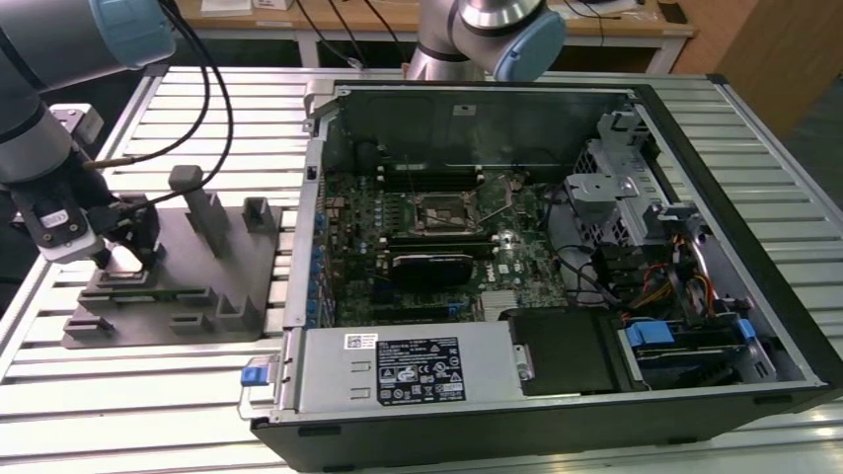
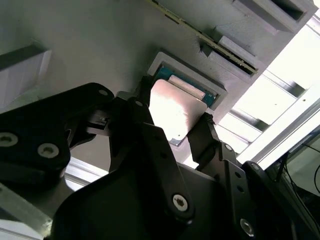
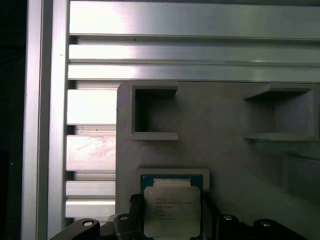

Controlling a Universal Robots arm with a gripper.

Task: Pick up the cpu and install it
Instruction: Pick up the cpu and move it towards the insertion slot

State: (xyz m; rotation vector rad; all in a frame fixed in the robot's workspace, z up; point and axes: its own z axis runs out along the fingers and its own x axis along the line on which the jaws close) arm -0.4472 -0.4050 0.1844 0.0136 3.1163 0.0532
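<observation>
The gripper (image 1: 121, 252) was low over the grey fixture (image 1: 244, 286), which lay on the slatted aluminium table (image 1: 158, 395) at the exterior view's left. In both wrist views the cpu (image 2: 175, 107) (image 3: 172, 210) sat between the 2 black fingers (image 2: 200, 135), 1 finger against each of 2 opposite edges. So the jaws were clenched on the cpu. Its pale silver top faced the cameras.

The cpu was over a shallow square pocket (image 3: 172, 179) of the fixture, and a green-blue strip of the chip's own board showed past 1 edge of its silver top. Whether the chip rested in the pocket or was lifted a little, I cannot tell.

In the exterior view the open computer case (image 1: 554, 434) lay just beside the fixture, on that view's right. The socket (image 1: 441, 212) on its motherboard was well apart from the gripper.
</observation>
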